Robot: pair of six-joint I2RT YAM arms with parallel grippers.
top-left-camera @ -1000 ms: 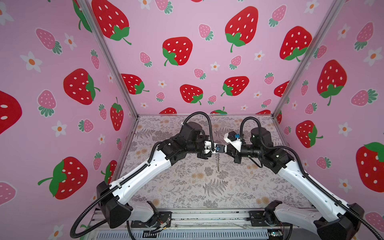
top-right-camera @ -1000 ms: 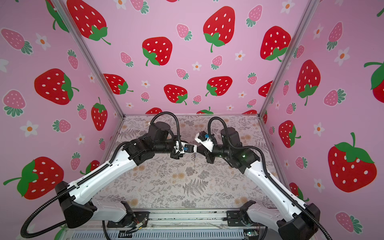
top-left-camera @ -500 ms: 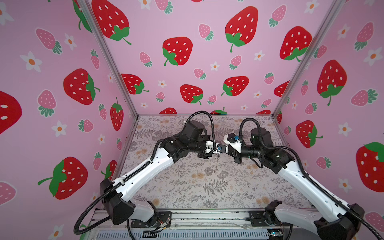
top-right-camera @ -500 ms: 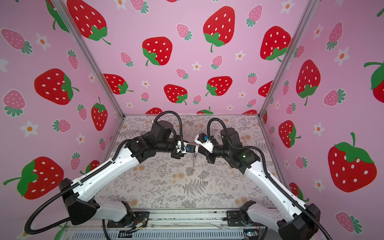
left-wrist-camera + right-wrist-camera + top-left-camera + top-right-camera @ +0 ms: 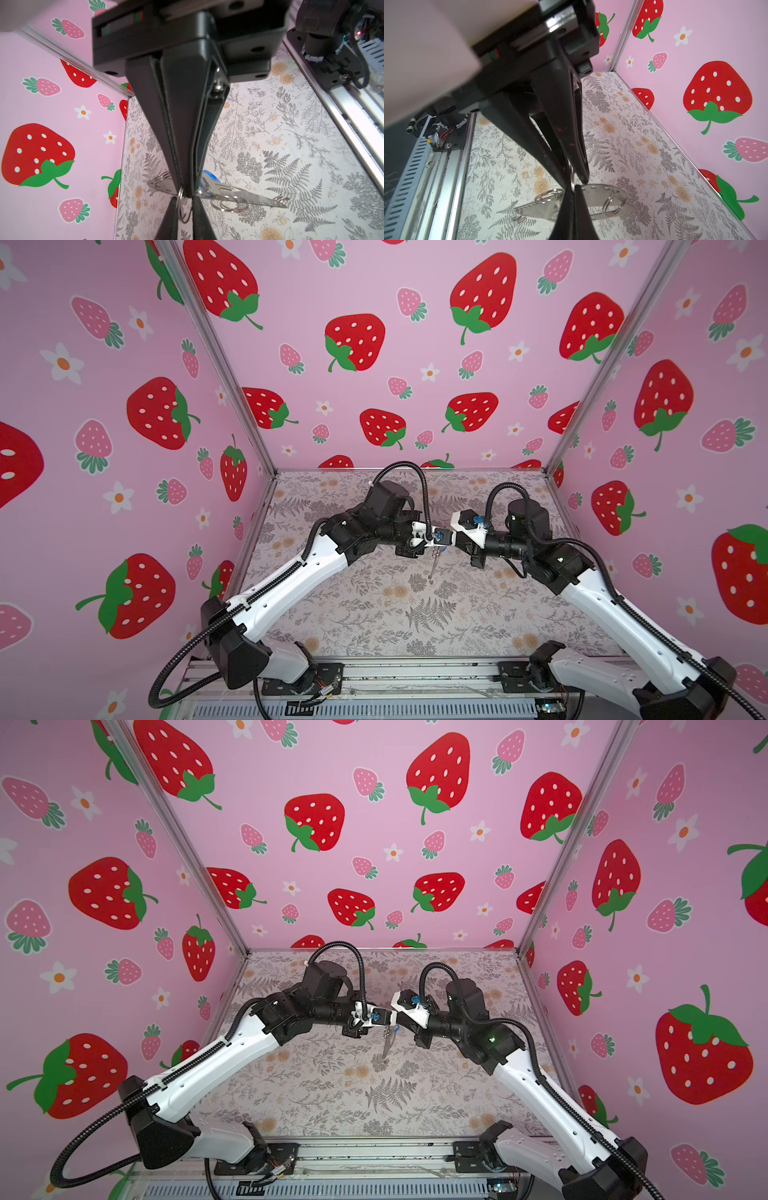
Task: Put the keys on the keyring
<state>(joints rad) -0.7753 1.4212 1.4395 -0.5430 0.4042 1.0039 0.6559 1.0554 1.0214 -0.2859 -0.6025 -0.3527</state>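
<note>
Both grippers meet tip to tip in mid-air above the middle of the floor. The keyring [image 5: 433,568] [image 5: 386,1044], a grey curved strap with pale dots and small metal rings, hangs below them. My right gripper [image 5: 574,180] [image 5: 451,542] is shut on one thin ring [image 5: 572,178]. My left gripper [image 5: 188,192] [image 5: 386,1022] is closing on that same ring [image 5: 180,199] from the opposite side. The keys [image 5: 214,185], a silver key with a blue tag [image 5: 211,175], lie against the left fingertips. I cannot tell whether the key is threaded on a ring.
Loose rings [image 5: 230,204] [image 5: 612,204] dangle along the strap's edge. The floral mat [image 5: 374,614] lies below, boxed in by pink strawberry walls [image 5: 124,489] at the left, back and right. A metal rail [image 5: 395,676] with the arm bases runs along the front.
The left arm's wrist has crept slightly toward the right gripper. The strap hangs in nearly the same spot between the two tips. The right arm has shifted and turned slightly.
</note>
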